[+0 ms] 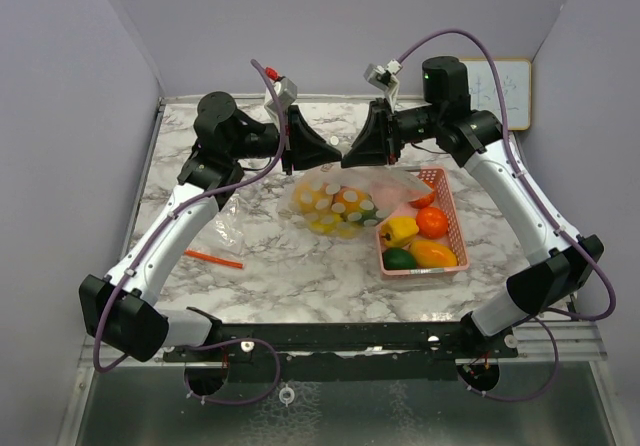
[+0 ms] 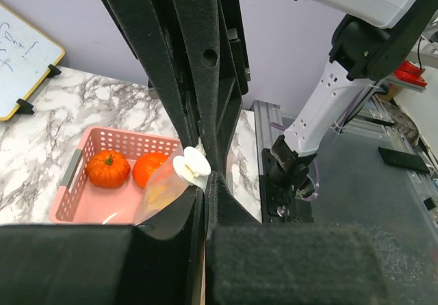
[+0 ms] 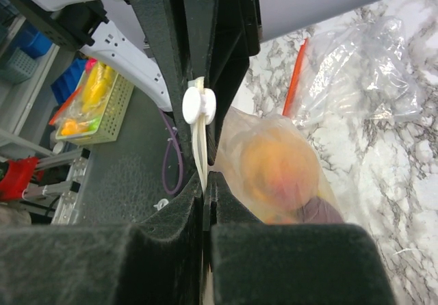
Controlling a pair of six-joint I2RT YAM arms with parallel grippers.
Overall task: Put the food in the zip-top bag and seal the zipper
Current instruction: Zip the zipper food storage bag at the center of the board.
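The zip-top bag hangs over the table's middle with several pieces of food in it; the right wrist view shows an orange fruit and a dark purple piece inside. Its white zipper slider sits at the top edge, also in the right wrist view. My left gripper and right gripper meet tip to tip, both shut on the bag's zipper strip. More food lies in the pink basket: a yellow pepper, an orange pumpkin and a green piece.
An orange stick and a crumpled clear plastic bag lie on the marble table left of the bag. A small whiteboard leans at the back right. The basket stands right of the bag.
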